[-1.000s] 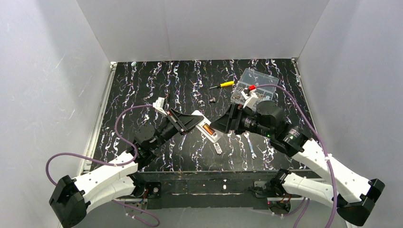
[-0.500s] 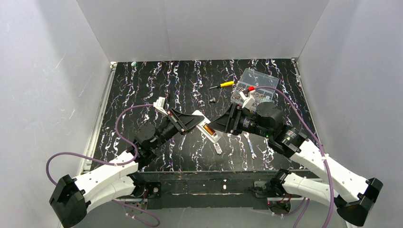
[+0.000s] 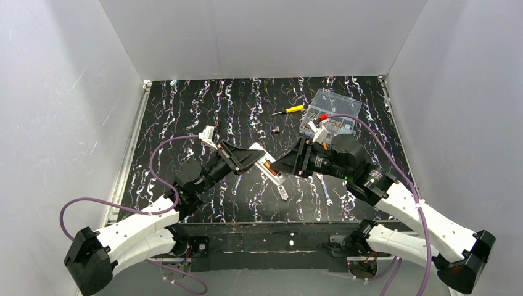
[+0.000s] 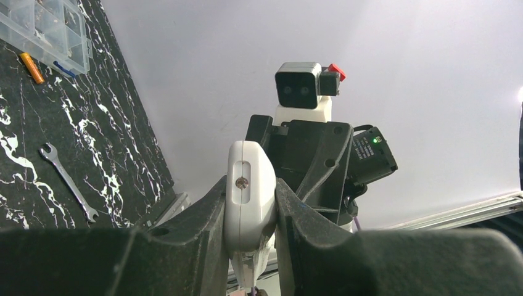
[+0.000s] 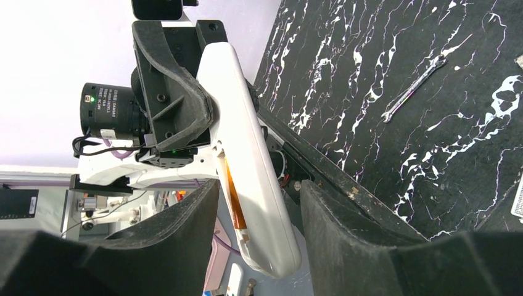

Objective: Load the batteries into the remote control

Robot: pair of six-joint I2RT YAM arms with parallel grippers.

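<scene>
Leftward has moved the right hand (image 3: 279, 165) over the black marbled counter (image 3: 185, 117). Its fingers are spread beside the slim white plastic remote control (image 5: 247, 142), near the counter's front middle. The left hand (image 4: 250, 197) pinches the remote control. One small orange cylindrical battery (image 5: 233, 197) lies in its recess.

The table (image 3: 185, 117) is patterned in black with white, marble-like veins. The remote control (image 5: 250, 154) is seen as white, with an orange battery (image 5: 233, 194) showing in it. The left gripper (image 4: 250, 213) and the right gripper (image 5: 259, 185) are finished in matte black. The left arm (image 3: 132, 231) and right arm (image 3: 425, 219) are coloured white with black joints and are trailed by purple cables (image 3: 152, 163). A yellow handle is borne by the screwdriver (image 3: 290, 110). The walls (image 3: 265, 37) are pale grey.
</scene>
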